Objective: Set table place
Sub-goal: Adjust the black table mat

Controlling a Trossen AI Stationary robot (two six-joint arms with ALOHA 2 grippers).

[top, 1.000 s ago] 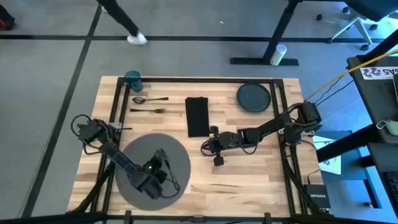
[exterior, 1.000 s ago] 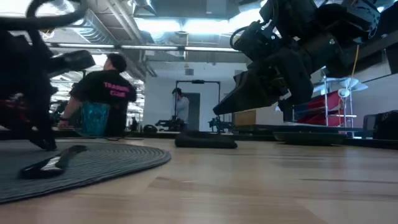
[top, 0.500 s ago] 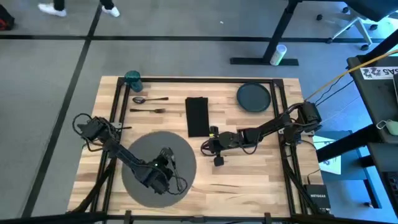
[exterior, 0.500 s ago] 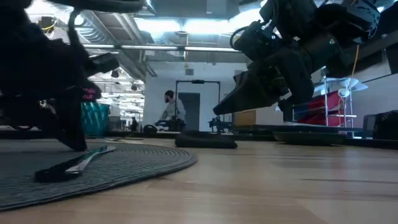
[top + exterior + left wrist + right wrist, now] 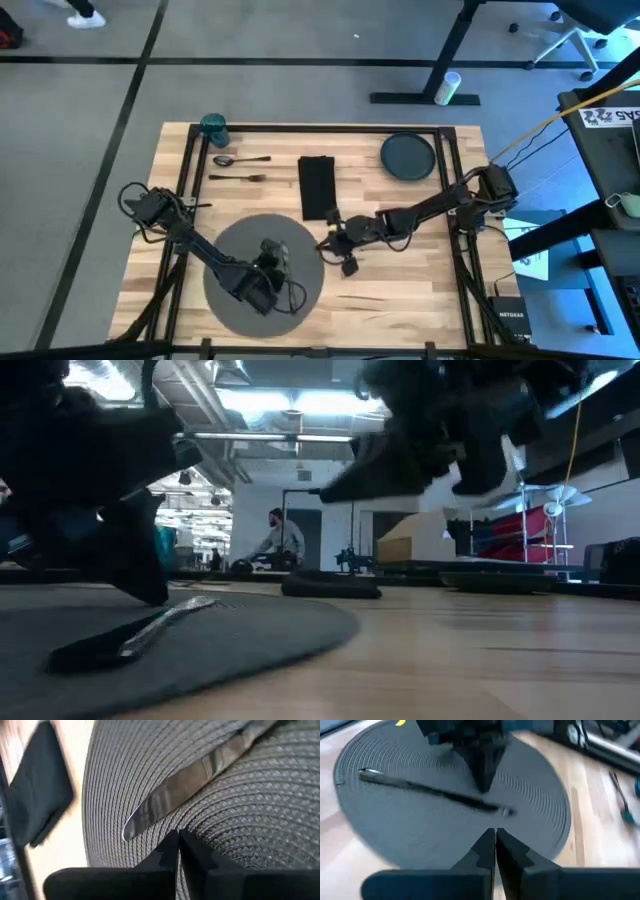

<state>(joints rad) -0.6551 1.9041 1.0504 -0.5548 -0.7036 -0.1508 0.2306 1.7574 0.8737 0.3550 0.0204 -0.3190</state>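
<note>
High view: I see the desk (image 5: 400, 300) mid-frame, grey mat (image 5: 232, 245) at lower left of it, left gripper (image 5: 268, 262) sitting over the mat's centre-right, right gripper (image 5: 338, 243) just off the mat's right edge, below the black napkin (image 5: 317, 187). Dark plate (image 5: 407, 156) is at the desk's upper right, teal cup (image 5: 213, 125) at the upper left corner, spoon (image 5: 240, 160) and fork (image 5: 238, 177) just below the cup, all well apart from the mat. Low view: mat fills the lower left, a knife (image 5: 150, 634) lies on it, left gripper is the dark mass at left touching down on the mat, right gripper (image 5: 380, 465) hangs at upper centre clear of the desk; napkin (image 5: 330, 587) sits mid-frame behind; a person (image 5: 277, 544) is far back in the room. Left wrist view: my left fingers (image 5: 170, 855) are pressed together, tips on the mat's weave (image 5: 250, 820), knife blade (image 5: 195, 775) just ahead of them, napkin (image 5: 40, 800) at the left edge. Right wrist view: right fingers (image 5: 487, 847) are also together, holding nothing, pointing at the mat (image 5: 395, 825) with the knife (image 5: 435, 792) across it and the left gripper (image 5: 480, 765) beyond.
</note>
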